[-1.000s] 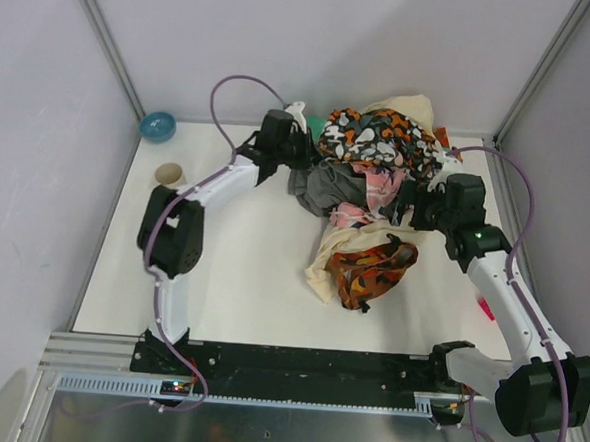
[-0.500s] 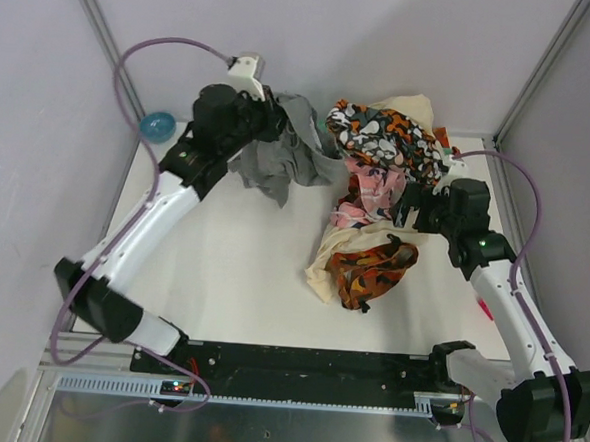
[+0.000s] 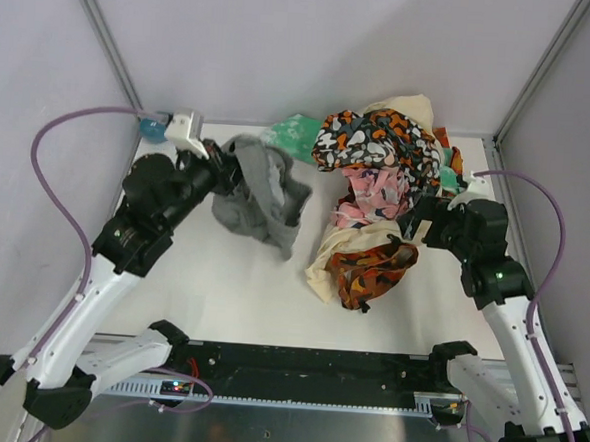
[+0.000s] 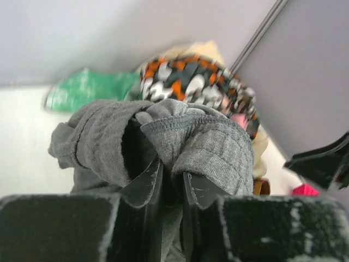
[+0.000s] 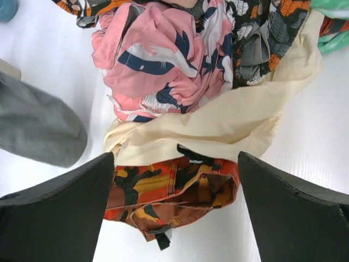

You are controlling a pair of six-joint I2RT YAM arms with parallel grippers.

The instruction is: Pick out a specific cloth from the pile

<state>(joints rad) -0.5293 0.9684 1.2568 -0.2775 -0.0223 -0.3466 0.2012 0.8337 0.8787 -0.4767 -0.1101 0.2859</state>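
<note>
My left gripper (image 3: 221,172) is shut on the dark grey cloth (image 3: 262,194) and holds it up left of the pile, apart from it. In the left wrist view the fingers (image 4: 148,180) pinch a fold of the grey cloth (image 4: 191,136). The pile (image 3: 376,201) lies at the back right: black-orange-white blotched cloth (image 3: 375,138) on top, pink print, cream and an orange-red print (image 3: 367,271) in front. My right gripper (image 3: 415,223) is open and empty above the pile's right side; its view shows the orange-red print (image 5: 174,188) between the fingers, below them.
A mint-green cloth (image 3: 295,136) lies on the table behind the grey cloth. A blue bowl (image 3: 152,127) sits at the back left corner. A small pink item (image 3: 487,309) lies at the right edge. Walls and frame posts close the back and sides.
My left arm has pulled the grey cloth out of the pile, lifted it and carried it left and toward the front. The mint-green cloth is now uncovered. My right gripper has shifted slightly.
</note>
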